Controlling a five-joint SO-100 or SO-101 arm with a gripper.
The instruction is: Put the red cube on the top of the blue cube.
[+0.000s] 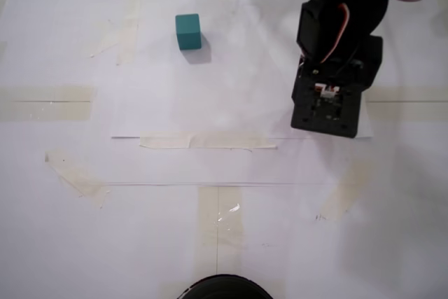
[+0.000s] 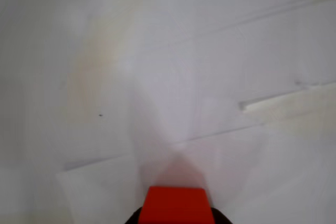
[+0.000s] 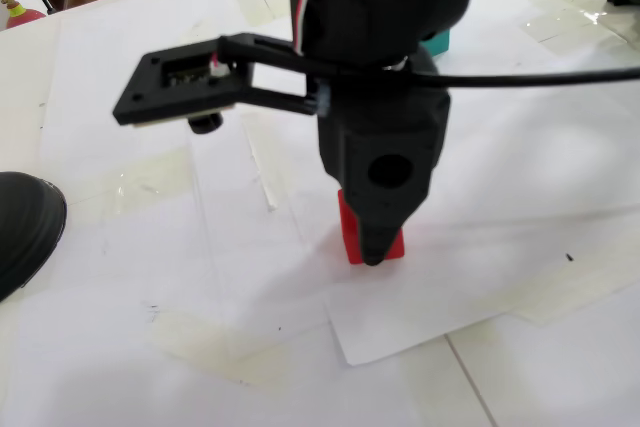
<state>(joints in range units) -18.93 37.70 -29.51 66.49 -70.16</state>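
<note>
The red cube fills the bottom edge of the wrist view, right at the gripper; in a fixed view the jaws are down around it, apparently closed on it, the cube at or just above the paper. The blue cube stands well apart, up and to the left in the other fixed view, so the carry must go that way.
</note>
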